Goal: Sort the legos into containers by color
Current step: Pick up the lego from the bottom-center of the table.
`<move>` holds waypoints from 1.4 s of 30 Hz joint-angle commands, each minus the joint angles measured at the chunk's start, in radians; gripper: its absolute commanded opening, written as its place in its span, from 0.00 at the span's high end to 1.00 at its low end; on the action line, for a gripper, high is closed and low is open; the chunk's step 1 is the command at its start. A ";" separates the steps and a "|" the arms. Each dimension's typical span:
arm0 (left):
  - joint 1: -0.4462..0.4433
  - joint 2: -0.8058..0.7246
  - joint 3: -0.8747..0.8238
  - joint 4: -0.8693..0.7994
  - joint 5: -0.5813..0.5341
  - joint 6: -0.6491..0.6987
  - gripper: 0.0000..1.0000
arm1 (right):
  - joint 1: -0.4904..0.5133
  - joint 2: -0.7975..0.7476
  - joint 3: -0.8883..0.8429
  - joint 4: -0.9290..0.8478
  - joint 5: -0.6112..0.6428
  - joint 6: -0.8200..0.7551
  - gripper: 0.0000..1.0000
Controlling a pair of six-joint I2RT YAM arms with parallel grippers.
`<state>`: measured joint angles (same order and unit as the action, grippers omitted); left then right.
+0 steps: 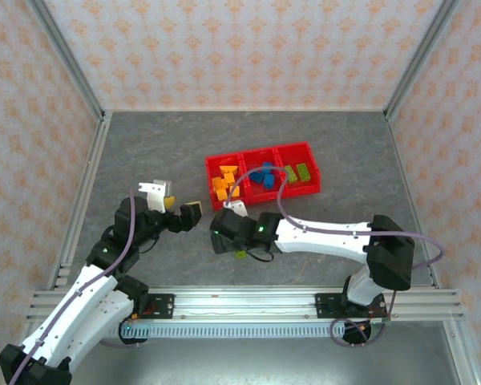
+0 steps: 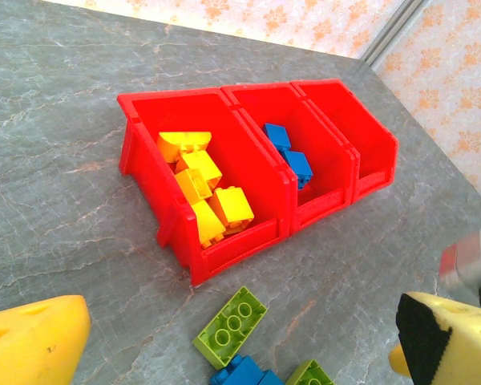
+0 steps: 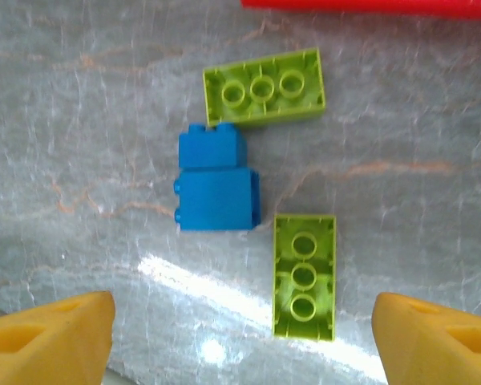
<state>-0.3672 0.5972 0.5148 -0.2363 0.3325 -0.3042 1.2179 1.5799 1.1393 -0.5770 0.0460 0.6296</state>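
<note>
**A:** Where are the claws?

**B:** The left claw [image 1: 181, 207] is spread wide and holds nothing. It hangs over bare table [image 1: 144, 152], left of the loose legos. The right claw [image 3: 240, 321] is also spread and empty, directly above them.

**A:** What's loose?

**B:** Three pieces on the table near the bins. A green brick [image 3: 263, 87] lies nearest the red wall. A blue piece [image 3: 216, 188], maybe two bricks joined, sits just below it. A second green [image 3: 305, 277] lies down-right of the blue, between the yellow fingers [image 3: 48, 341].

**A:** Which one should it take?

**B:** I'd guess the second green, since it lies closest to the claw's line. Shift right until it's centred, drop straight down, then close across its narrow width. The blue corner is just beside it, so the left finger should land in the gap and not shove the blue.

**A:** And the bins?

**B:** The left bin [image 2: 148, 172] holds yellow bricks [image 2: 200, 192] in a loose heap. The middle bin [image 2: 325, 204] holds blue bricks [image 2: 289, 152]. The right bin [image 1: 303, 147] holds green bricks [image 1: 298, 172]; I can make out two from above. That's where this green goes.
</note>
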 commanded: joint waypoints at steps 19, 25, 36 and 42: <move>-0.017 -0.011 0.001 0.002 0.006 0.016 0.01 | 0.022 0.150 -0.055 0.016 0.048 0.030 0.19; -0.019 -0.010 0.001 0.003 0.005 0.016 0.01 | 0.019 0.206 -0.049 0.015 0.097 0.007 0.31; -0.019 -0.004 0.000 0.003 0.006 0.016 0.01 | 0.011 0.230 -0.041 0.040 0.146 -0.015 0.54; -0.020 0.000 0.001 0.003 0.006 0.016 0.01 | 0.012 0.233 -0.035 0.039 0.161 -0.027 0.65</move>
<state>-0.3798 0.5980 0.5148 -0.2363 0.3325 -0.3042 1.2335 1.7992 1.0801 -0.5323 0.1509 0.6090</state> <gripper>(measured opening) 0.994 0.367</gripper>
